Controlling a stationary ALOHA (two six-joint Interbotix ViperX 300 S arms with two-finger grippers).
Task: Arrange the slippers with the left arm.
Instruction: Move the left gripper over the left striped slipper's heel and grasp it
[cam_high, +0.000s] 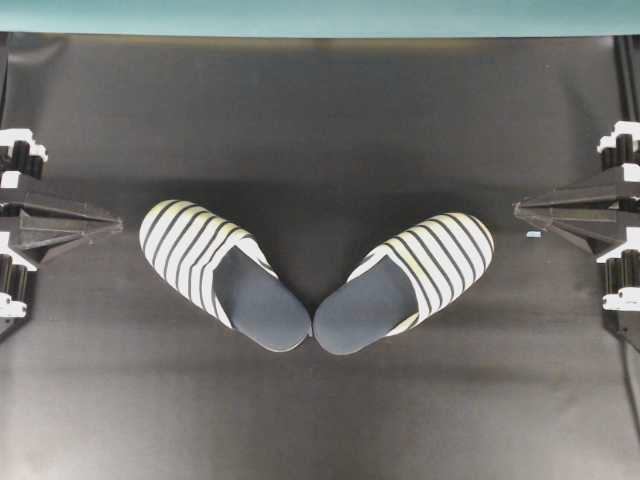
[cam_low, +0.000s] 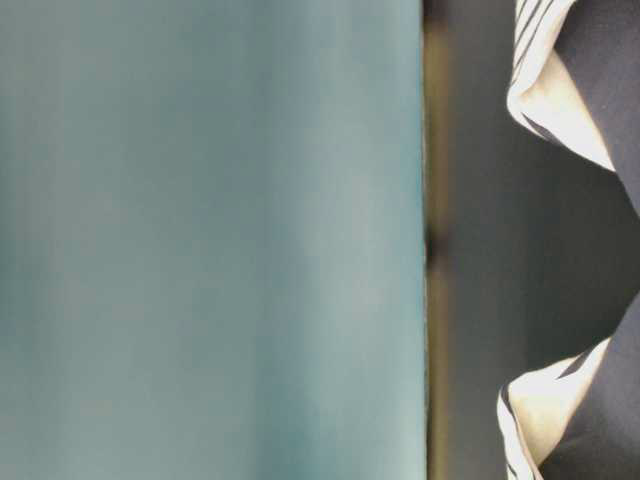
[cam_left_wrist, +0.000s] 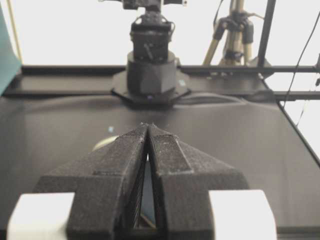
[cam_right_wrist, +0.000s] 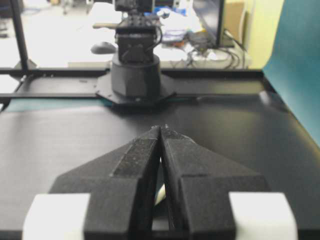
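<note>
A black table (cam_high: 320, 110) fills almost the whole overhead view, with a teal backdrop (cam_high: 320, 15) along the top edge. At the centre of the frame lie the slippers, set in a V: their dark navy heels touch or nearly touch at the lower middle, and their striped toes splay out toward the upper left and upper right. The left-hand slipper (cam_high: 215, 268) points its toe up-left, and the right-hand slipper (cam_high: 410, 278) points its toe up-right.

At the left edge of the frame, the left gripper (cam_high: 112, 228) rests with its pointed fingers closed together, tip to tip, holding nothing, well apart from the nearer slipper's toe. At the right edge, the right gripper (cam_high: 522, 208) mirrors it, its fingers likewise pressed together and empty, near the other slipper's toe but not touching.
</note>
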